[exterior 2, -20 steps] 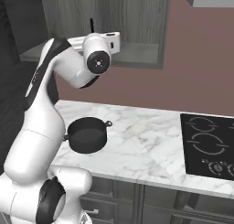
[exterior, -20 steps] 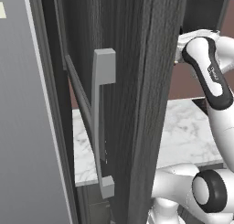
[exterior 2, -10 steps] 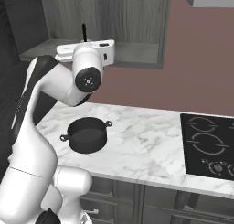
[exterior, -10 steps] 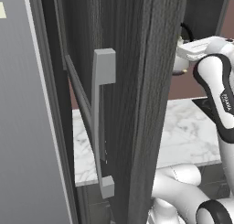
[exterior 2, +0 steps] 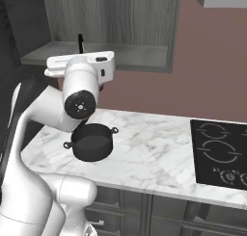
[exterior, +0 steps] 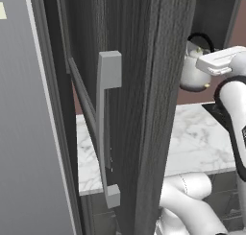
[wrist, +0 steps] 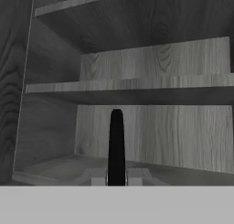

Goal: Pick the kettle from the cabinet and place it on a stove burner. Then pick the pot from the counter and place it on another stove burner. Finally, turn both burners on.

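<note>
Now the gripper (wrist: 117, 181), clenched on the handle of one kettle (exterior: 193, 71), has drawn back out of the cabinet (exterior 2: 140, 25) since a second ago; one pot (exterior 2: 91, 142) sits on the counter (exterior 2: 154, 155).

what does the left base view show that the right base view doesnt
Left base view alone: the open cabinet door with its long bar handle, and the kettle's pale body beside the robot's hand.

Right base view alone: the pot on the marble, the black cooktop with its ringed burners and knobs, and the cabinet shelf from the front.

Both: the counter, the brown wall, the white arm, and the kettle's black handle.
</note>
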